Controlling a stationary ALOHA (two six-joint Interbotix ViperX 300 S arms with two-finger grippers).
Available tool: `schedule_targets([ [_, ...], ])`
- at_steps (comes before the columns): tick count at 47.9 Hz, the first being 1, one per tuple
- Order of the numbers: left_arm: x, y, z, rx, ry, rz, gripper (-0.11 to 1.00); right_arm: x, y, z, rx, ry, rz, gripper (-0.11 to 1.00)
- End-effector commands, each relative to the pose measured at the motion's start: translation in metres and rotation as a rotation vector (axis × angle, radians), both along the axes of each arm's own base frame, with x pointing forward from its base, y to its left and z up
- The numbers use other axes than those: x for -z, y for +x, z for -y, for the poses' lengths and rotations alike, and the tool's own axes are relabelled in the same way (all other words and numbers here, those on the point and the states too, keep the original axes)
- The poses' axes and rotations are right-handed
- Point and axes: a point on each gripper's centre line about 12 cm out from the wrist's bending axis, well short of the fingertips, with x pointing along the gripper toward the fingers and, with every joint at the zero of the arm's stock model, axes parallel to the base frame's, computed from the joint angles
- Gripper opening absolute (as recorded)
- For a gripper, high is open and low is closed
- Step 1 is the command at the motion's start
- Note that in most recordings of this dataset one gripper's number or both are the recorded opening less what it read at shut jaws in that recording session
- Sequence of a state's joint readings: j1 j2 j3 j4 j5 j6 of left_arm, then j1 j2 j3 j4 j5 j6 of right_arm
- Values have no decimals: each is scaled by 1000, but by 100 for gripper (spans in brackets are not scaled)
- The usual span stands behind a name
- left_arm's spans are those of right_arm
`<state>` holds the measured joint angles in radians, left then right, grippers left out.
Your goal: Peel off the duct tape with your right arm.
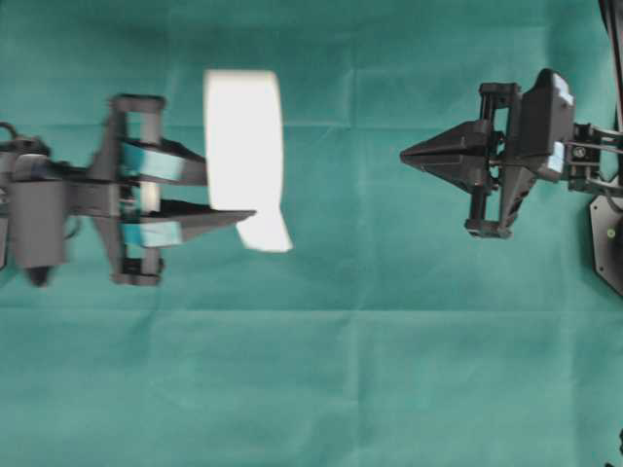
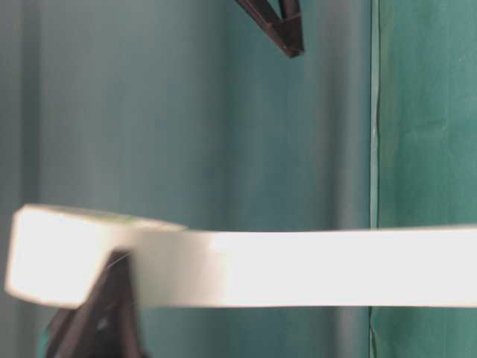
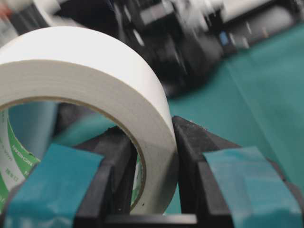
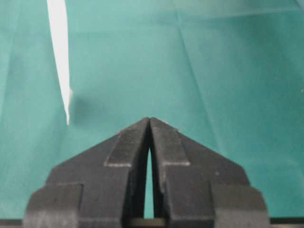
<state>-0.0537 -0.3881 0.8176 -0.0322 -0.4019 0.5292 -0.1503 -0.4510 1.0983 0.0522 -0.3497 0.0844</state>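
Note:
The duct tape (image 1: 243,146), a wide white roll, is held up off the green cloth by my left gripper (image 1: 229,195), the one with teal strips. In the left wrist view the left gripper (image 3: 154,142) is shut on the roll's wall (image 3: 95,61), one finger inside by the green-and-white core (image 3: 12,156), one outside. A loose tab (image 1: 265,233) hangs from the roll. In the table-level view the roll (image 2: 67,257) runs into a white band (image 2: 335,268) reaching the right edge. My right gripper (image 1: 404,154), plain black, is shut and empty (image 4: 150,118), well to the right of the tape. The tape shows edge-on (image 4: 59,57).
A green cloth (image 1: 321,370) with fold creases covers the table. The right arm's black base (image 1: 608,243) stands at the right edge. In the table-level view the right gripper's tip (image 2: 287,33) hangs at the top, above the white band.

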Motion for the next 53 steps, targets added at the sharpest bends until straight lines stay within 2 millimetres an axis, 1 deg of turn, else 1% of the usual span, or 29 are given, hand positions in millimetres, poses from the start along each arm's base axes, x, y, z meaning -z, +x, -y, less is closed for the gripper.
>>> schedule_targets([
  [1,-15,13,-2,-6,1,-15,20,-11,-3,0,-1,-7,39,-9],
  [6,-15,26,-1,-4,4,-86,20,-15,-7,-1,-4,-15,52,-8],
  [9,-15,30,-2,-4,4,-110,20,-16,-10,-1,-4,-19,57,-2],
  [12,-15,33,-1,-4,5,-126,20,-17,-13,-2,-8,-26,66,6],
  [15,-15,35,-2,-6,5,-136,20,-17,-17,-3,-11,-32,70,19],
  [21,-13,37,-4,-12,4,-153,20,-18,-25,-5,-13,-35,86,54],
  [22,-11,37,-5,-14,4,-162,20,-18,-27,-5,-12,-36,88,56],
  [27,-1,42,-6,-16,5,-215,20,-19,-34,-6,-13,-38,103,55],
  [35,17,57,-6,-15,9,-342,20,-22,-46,-8,-13,-41,133,55],
  [42,33,71,-7,-16,13,-469,20,-24,-51,-9,-12,-44,150,55],
  [53,51,87,-9,-17,18,-618,20,-21,-53,-9,-11,-43,142,55],
])
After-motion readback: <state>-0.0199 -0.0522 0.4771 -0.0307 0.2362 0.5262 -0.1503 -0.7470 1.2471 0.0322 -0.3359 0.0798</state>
